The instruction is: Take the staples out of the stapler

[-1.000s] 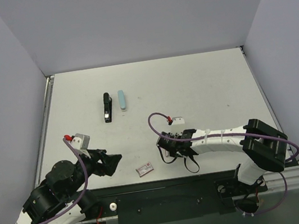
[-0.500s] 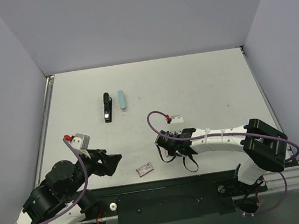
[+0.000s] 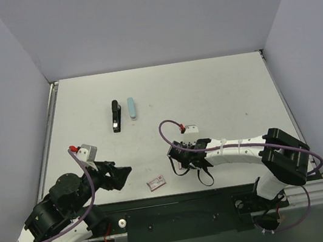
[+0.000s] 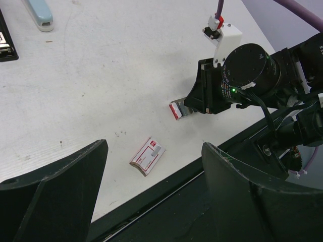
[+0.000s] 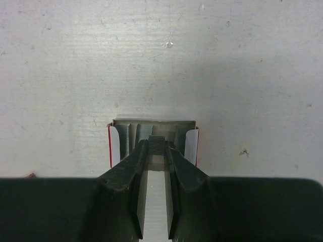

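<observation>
The stapler (image 3: 115, 116) is seen lying flat on the bench (image 3: 224, 86), in the upper left of the top view. It is set just beside a blue bar (image 3: 131, 108) and is well apart from both hands. The left hand (image 3: 123, 173) is held spread wide at the lower left. A small grey strip of staples in an open box (image 5: 151, 123) with red sides is pinched by the right hand (image 5: 156, 144), low in the middle. A small box (image 3: 156, 183) is seen lying near it on the bench.

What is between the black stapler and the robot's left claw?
Only bare table lies between the stapler and the left gripper, as the top view shows.
</observation>
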